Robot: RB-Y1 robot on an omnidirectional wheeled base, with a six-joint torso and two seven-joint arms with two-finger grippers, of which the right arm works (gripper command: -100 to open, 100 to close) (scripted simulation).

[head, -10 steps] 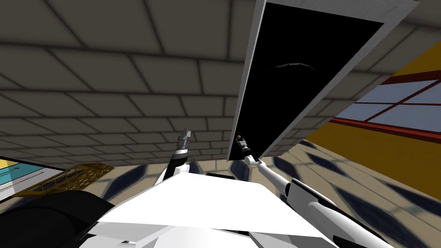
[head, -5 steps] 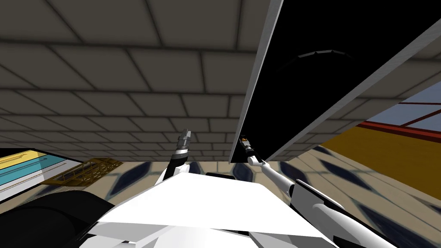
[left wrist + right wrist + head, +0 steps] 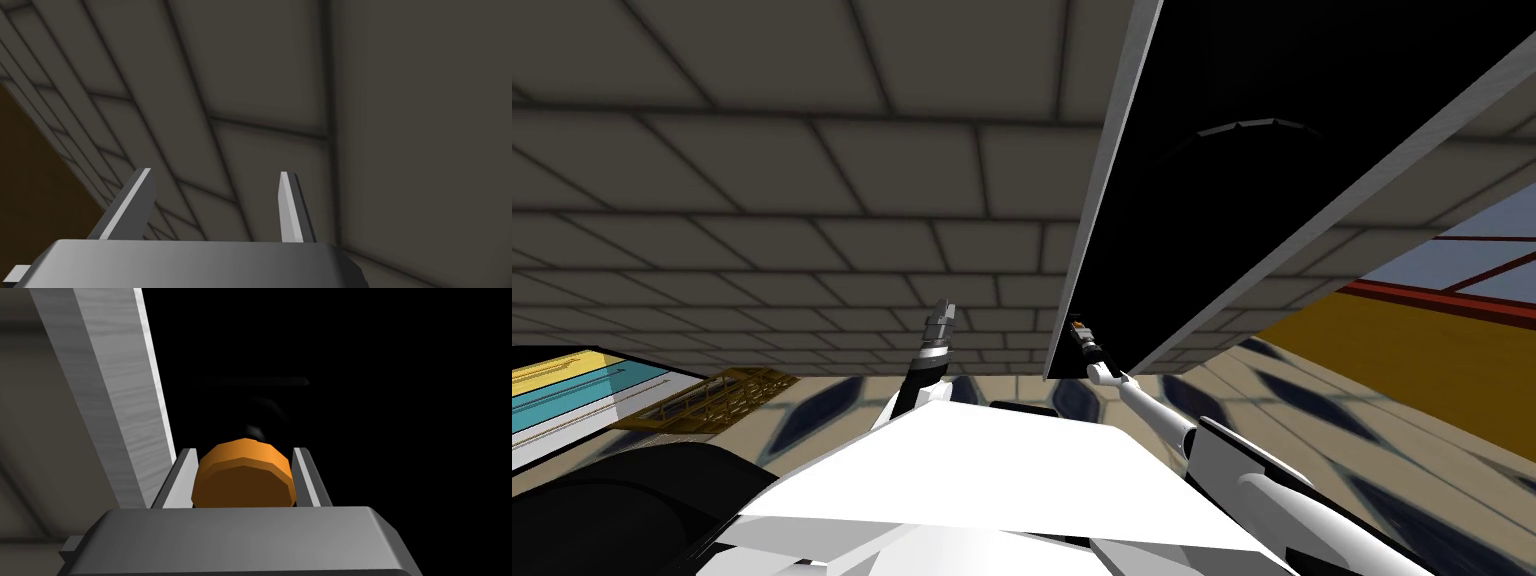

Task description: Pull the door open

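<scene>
The door (image 3: 1212, 200) is a black panel edged by a light grey frame (image 3: 1110, 180), rising at the right of the grey block wall. Its orange round knob (image 3: 243, 473) sits between the two fingers of my right gripper (image 3: 243, 450), which press on its sides. In the head view the right gripper (image 3: 1080, 333) reaches up to the door's lower corner by the frame. My left gripper (image 3: 942, 315) is raised in front of the wall, left of the door. Its fingers (image 3: 286, 205) stand apart with nothing between them.
A yellow wall with a red-framed window (image 3: 1472, 270) runs along the right. On the patterned floor at the left lie a golden lattice rack (image 3: 702, 400) and a teal and yellow panel (image 3: 572, 395). A black rounded shape (image 3: 612, 500) sits at the bottom left.
The whole picture shifted early on: the door now looms larger and the window has slid right, so I have moved. My right gripper stays on the knob; the left arm has not moved.
</scene>
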